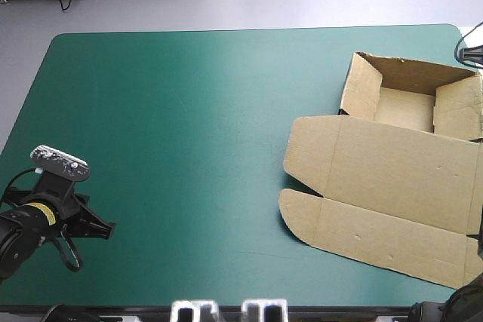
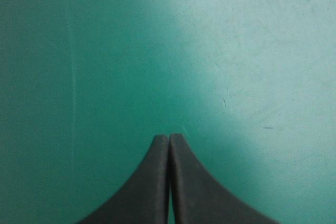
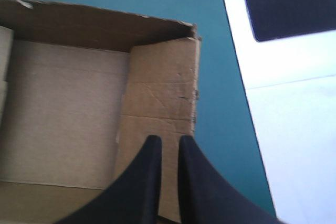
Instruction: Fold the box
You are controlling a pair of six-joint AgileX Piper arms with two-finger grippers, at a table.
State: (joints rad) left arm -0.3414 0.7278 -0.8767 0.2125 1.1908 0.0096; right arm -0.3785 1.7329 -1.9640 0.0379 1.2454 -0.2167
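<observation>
The brown box (image 1: 392,171) lies at the table's right side as an open tray (image 1: 404,107) with raised walls toward the far edge. Its lid and flaps lie flat toward the near edge. My right gripper (image 3: 169,139) is well above the tray's right side wall (image 3: 160,87), which leans inward. Its fingers are all but shut, with nothing in the narrow gap. The right gripper is out of the high view. My left gripper (image 1: 106,228) is raised at the near left, far from the box. It is shut (image 2: 169,136) over the bare teal-green cover (image 2: 236,51).
The box reaches the table's right edge (image 3: 239,93), with only a narrow strip of cover beside the tray wall. A wide stretch of teal-green cover (image 1: 189,126) lies between my left gripper and the box.
</observation>
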